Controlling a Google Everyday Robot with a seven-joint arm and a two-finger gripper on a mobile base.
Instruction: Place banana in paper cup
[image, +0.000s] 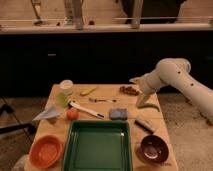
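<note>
The banana (89, 91) lies flat on the worktop (106, 92), at the far side and a bit to the left. The paper cup (66, 86) stands upright just to the left of it, near the far left corner. The two are near each other but not touching. As far as I can see, the cup has nothing in it.

The gripper (142, 96) is over on the right side of the worktop, at the end of the big white arm. It hangs well above a green pepper (148, 106) and a small red-brown thing (129, 90). It is well apart from the banana. Its jaws are open, and I see nothing yellow in them.

So I think the job has not really begun. The banana has not been picked up yet. What is left is to go across to the left, grab the banana, lift it, bring it over the cup and let it drop in
</note>
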